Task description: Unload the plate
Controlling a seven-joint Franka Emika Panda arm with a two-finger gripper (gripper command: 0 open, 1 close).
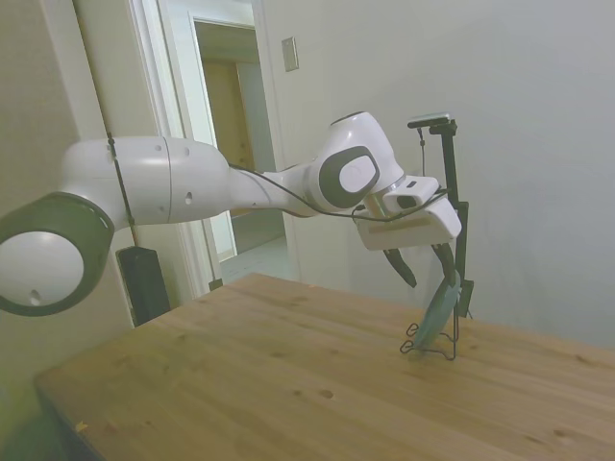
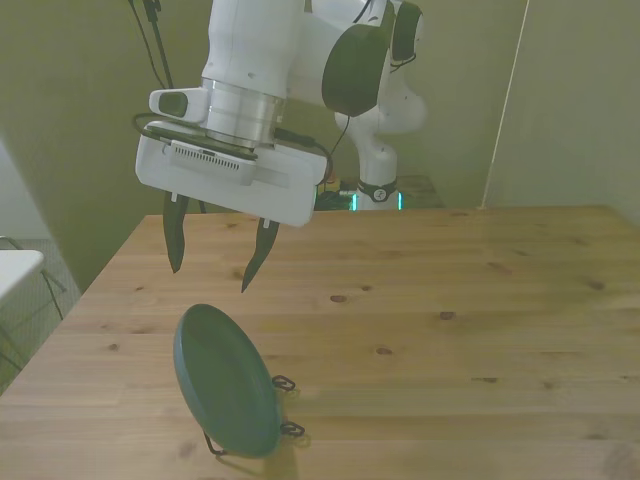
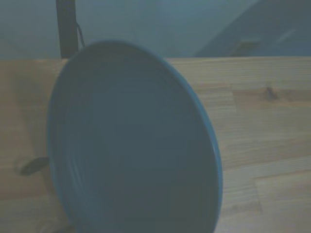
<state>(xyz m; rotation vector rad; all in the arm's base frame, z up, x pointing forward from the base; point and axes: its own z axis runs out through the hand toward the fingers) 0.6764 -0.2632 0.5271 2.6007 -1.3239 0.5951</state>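
Note:
The grey-green plate [image 2: 225,380] stands on edge, tilted, in a thin black wire rack [image 2: 288,384] near the table's front edge on the front view's left. In the side view the plate [image 1: 440,309] leans in the rack [image 1: 434,350] at the table's far side. My gripper [image 2: 211,278] hangs open just above the plate's upper rim, its fingers apart and nothing between them. From the side, the gripper [image 1: 432,281] sits over the plate's top edge, one finger near it and the other well off to the side. The wrist view is filled by the plate's [image 3: 131,141] blurred inner face.
The wooden table [image 2: 450,300] stretches away to the front view's right of the rack. A wall stands close behind the rack in the side view, and an open doorway [image 1: 235,144] lies beyond the arm.

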